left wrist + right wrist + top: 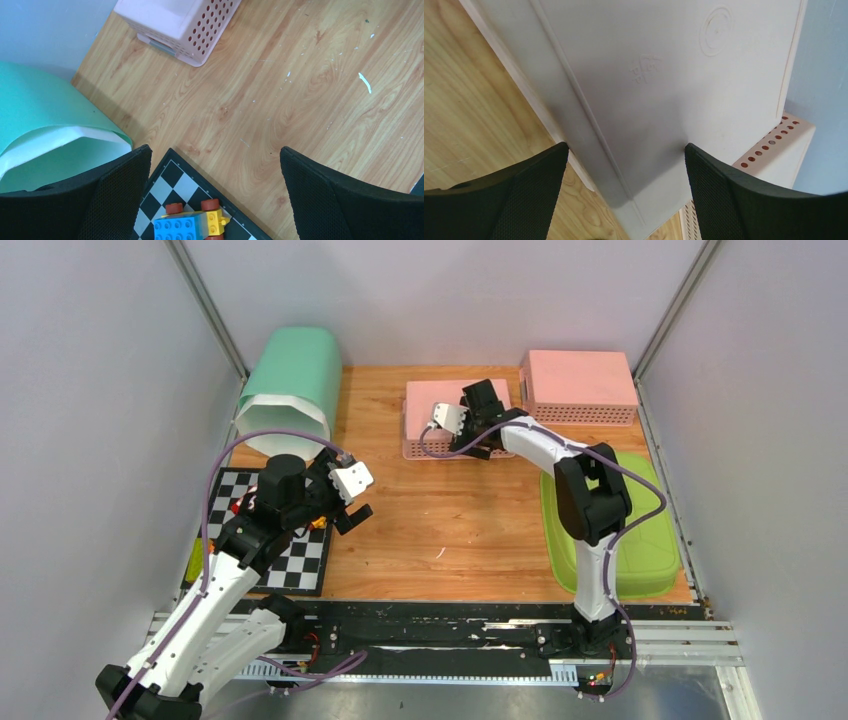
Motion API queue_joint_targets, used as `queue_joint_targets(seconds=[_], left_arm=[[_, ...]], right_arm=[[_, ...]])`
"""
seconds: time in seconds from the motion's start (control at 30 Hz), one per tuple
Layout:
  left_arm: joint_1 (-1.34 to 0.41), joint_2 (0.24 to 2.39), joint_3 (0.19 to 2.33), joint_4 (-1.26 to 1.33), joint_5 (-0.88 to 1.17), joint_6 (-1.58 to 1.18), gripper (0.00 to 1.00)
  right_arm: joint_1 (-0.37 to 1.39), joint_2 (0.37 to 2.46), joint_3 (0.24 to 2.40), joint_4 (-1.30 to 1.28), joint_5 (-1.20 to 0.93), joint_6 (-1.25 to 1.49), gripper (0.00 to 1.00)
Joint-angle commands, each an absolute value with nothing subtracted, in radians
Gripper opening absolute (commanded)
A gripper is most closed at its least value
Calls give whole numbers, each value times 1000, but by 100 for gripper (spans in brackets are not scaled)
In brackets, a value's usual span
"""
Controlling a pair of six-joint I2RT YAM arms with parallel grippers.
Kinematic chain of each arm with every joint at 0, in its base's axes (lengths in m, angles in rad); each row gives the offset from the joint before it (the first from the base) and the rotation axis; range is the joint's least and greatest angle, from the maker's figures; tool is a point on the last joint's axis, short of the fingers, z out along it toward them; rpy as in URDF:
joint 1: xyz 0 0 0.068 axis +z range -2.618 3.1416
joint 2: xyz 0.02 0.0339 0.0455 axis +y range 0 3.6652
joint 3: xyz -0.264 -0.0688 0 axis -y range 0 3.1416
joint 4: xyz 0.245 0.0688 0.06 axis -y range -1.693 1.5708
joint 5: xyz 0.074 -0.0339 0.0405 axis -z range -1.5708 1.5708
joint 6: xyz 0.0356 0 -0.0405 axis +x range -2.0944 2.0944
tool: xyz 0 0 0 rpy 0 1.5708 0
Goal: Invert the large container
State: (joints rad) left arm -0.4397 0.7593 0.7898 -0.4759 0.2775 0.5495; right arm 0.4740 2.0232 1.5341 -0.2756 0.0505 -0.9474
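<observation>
The right gripper [470, 423] is held over the pink perforated basket [425, 400], which is set bottom-up on the table [450, 520]. Its jaws are spread wide. The basket's pale base, stamped with a small mark, fills the space between and ahead of them; whether it is touched cannot be told. A second pink basket [774, 142] is seen beyond the right-hand jaw. The left gripper [215, 195] is held with its jaws fully apart, gripping nothing. A Lego car [192, 222] on a chequered board [170, 187] is seen below the gap between them. A mint-green bin [45, 115] is laid on its side past the left-hand jaw.
</observation>
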Motion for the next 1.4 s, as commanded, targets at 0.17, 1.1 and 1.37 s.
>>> queue_joint_targets(seconds=[0.17,1.1,1.37], left_arm=[[-426,762,777,-459,298,546,100],[-425,770,773,-458,298,549,100],[-424,773,772,-455,298,551,100]], right_arm=[[437,2110,1621,-339,112,-983,88],[397,2275,1841,-320,204,-976,89],[396,2300,1864,-300,214,-931,89]])
